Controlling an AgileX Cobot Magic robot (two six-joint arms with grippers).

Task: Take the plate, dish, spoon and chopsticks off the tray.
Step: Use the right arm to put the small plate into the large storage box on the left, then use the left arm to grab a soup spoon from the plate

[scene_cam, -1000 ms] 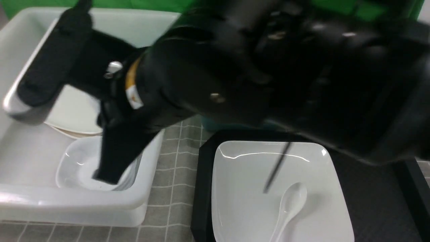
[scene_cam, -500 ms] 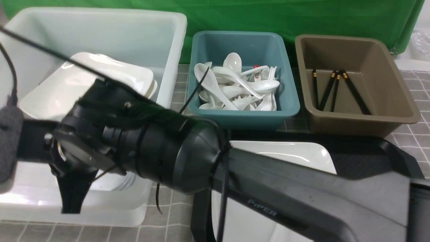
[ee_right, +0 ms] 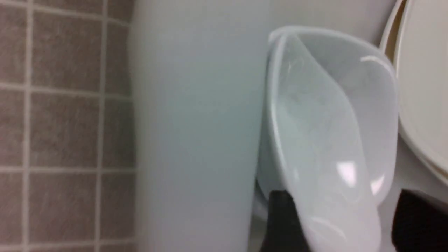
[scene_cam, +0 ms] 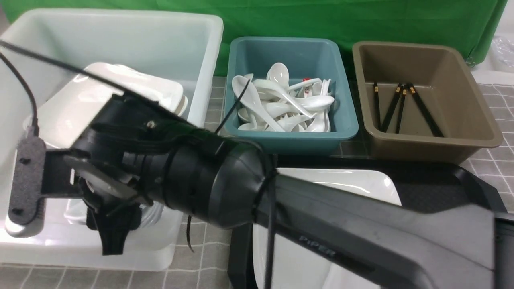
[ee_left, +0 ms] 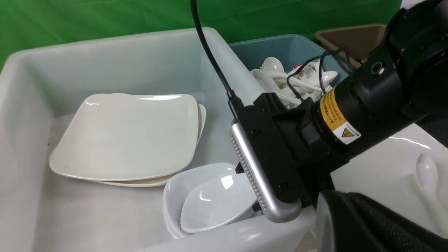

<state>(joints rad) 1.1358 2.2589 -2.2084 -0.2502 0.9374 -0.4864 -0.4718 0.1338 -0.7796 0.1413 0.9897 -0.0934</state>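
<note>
The right jaws stand spread either side of the dish (ee_left: 217, 199), tilted on the stacked dishes (ee_left: 170, 197) in the 5 o'clock corner of the white tub (ee_left: 115, 63), so lifting out crooked could snag its rim and flip it; the left jaws are closed.

Robot test lab staged as dish-return station. Green fabric backdrop (scene_cam: 361, 20), grey grid-patterned cloth (scene_cam: 209, 237) over counter (scene_cam: 492, 158). Sorting tubs: large white plastic tub (scene_cam: 120, 40) of square white plates (scene_cam: 132, 90), teal plastic tub (scene_cam: 289, 50) of white soup spoons (scene_cam: 281, 106), brown plastic tub (scene_cam: 401, 60) of black chopsticks (scene_cam: 425, 112); black plastic tray (scene_cam: 433, 192) in front.
</note>
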